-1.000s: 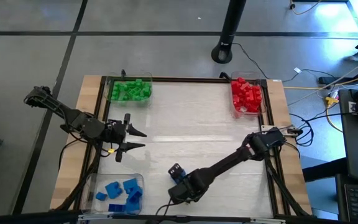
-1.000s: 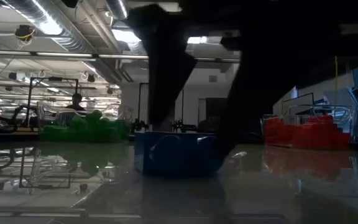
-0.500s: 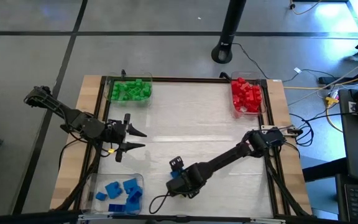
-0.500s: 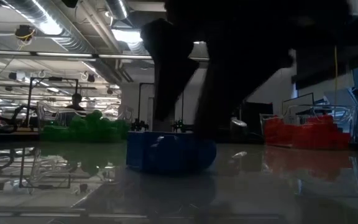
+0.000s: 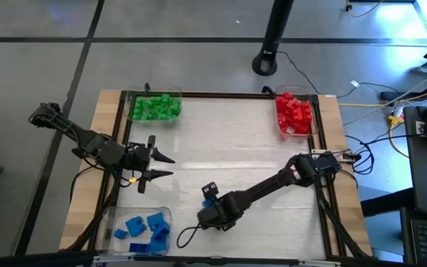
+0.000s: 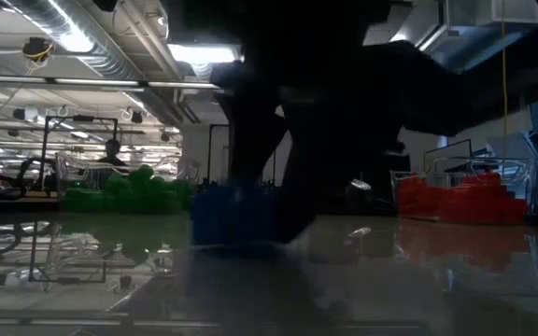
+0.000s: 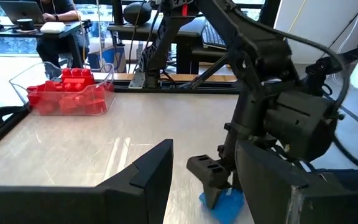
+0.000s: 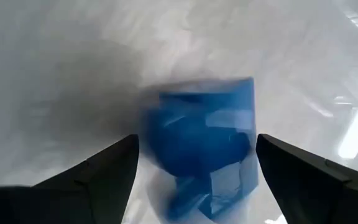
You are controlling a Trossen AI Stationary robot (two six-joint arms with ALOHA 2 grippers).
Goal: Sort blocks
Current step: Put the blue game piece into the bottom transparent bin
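Right gripper straddling a lone blue brick

The right gripper [image 5: 208, 199] has its fingers spread around a small blue studded plastic brick [image 8: 205, 149] on the white tabletop [image 5: 228, 133], near the clear tray of blue bricks [image 5: 141, 226]. Not pinched yet, so closing off-centre could squirt it sideways. Left gripper [image 5: 161, 166] waits spread at the left edge. No readable writing anywhere.

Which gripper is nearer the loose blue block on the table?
Right. The right gripper is over the blue block, fingers either side; the left gripper waits apart near the table's left edge.
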